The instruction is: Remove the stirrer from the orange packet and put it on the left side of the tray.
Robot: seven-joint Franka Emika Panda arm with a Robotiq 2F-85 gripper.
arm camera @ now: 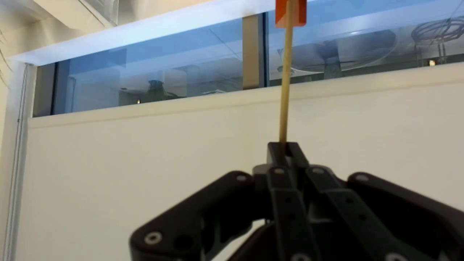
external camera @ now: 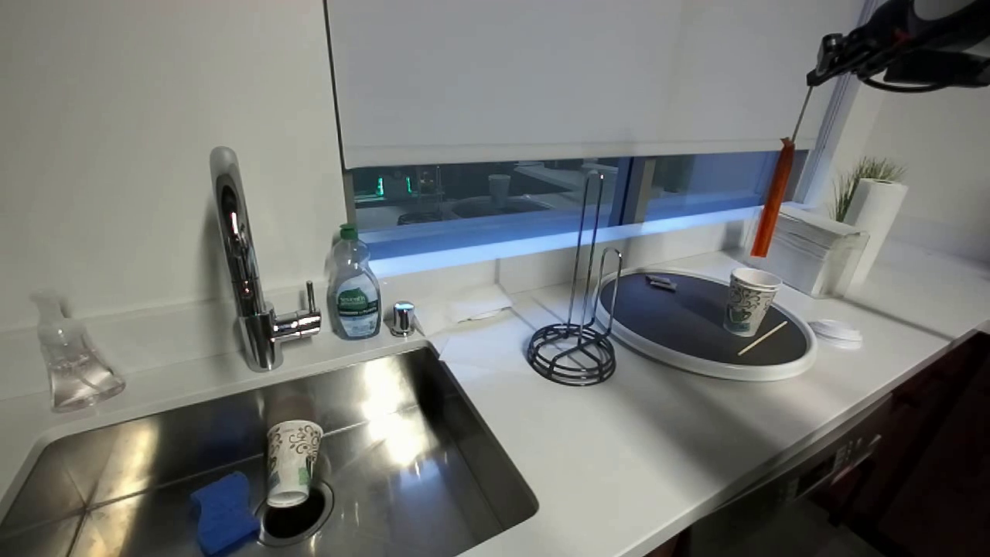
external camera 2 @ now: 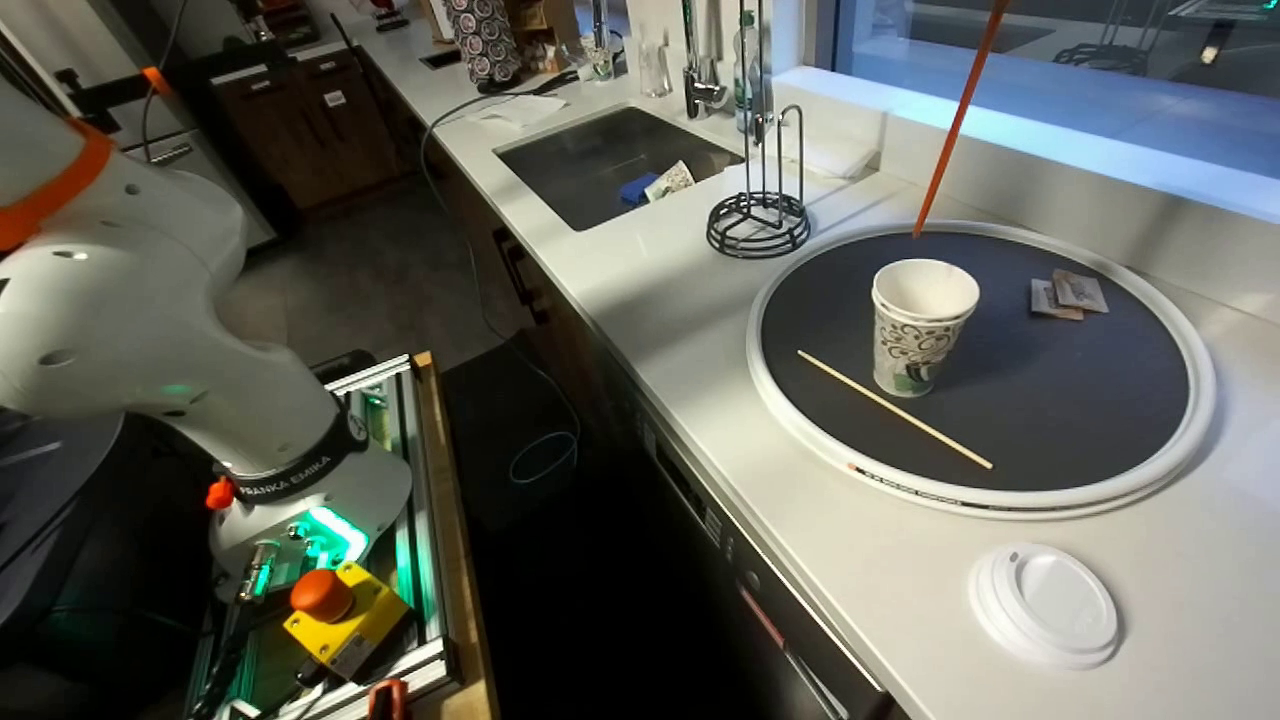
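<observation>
High up in an exterior view, my gripper [external camera: 812, 79] is shut on the upper end of a thin wooden stirrer [external camera: 802, 114]. The orange packet [external camera: 773, 203] hangs in the air from the stirrer's lower part, slightly tilted, still sleeved around it. In the wrist view, the bare stirrer [arm camera: 285, 94] runs from between the fingertips of the gripper [arm camera: 286, 145] into the mouth of the packet [arm camera: 299, 14]. Below stands the round tray [external camera 2: 1090, 415], dark inside with a white rim. Another wooden stick [external camera 2: 893, 407] lies on it. The gripper is outside one exterior view.
Stacked paper cups [external camera 2: 915, 340] and small paper sachets [external camera 2: 1070, 292] sit on the tray. White lids [external camera 2: 1045, 605] lie beside it. A tall wire stand [external camera: 572, 356] rises between tray and sink [external camera: 464, 441]. Behind are a window and a white box [external camera: 812, 251].
</observation>
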